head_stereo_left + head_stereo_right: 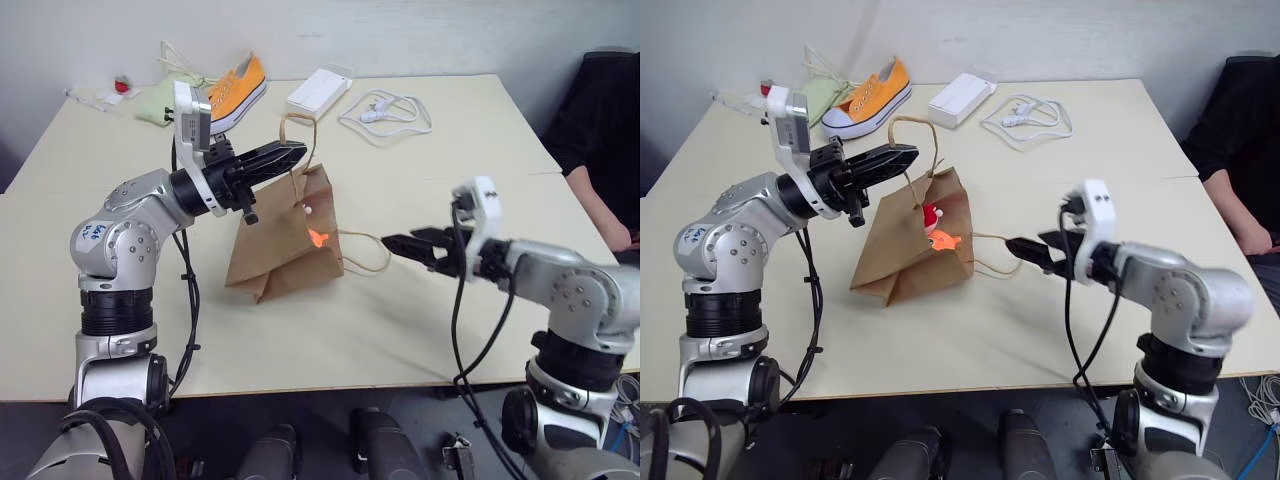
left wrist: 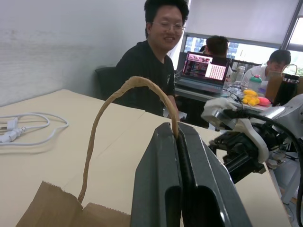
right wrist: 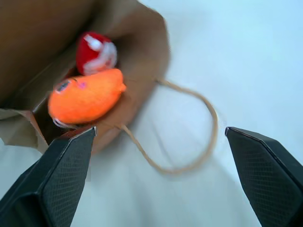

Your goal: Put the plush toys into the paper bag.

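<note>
Right hand (image 1: 1025,252) wide open, empty — left hand (image 1: 283,154) pinching tipped paper bag's (image 1: 905,255) handle (image 2: 113,101), mouth rightward.

Orange sneaker (image 1: 238,88), white box (image 1: 318,91), cable (image 1: 385,112), green pouch (image 1: 163,100) at table's (image 1: 480,200) far edge.

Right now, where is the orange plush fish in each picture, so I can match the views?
Left eye view: orange plush fish at the paper bag mouth, picture centre.
Right eye view: fish at the bag mouth, below the red toy.
Left wrist view: I cannot find it there.
Right wrist view: fish, upper left, inside the bag mouth.
Shared landmark: the bag's loop handle lying on the table.
</note>
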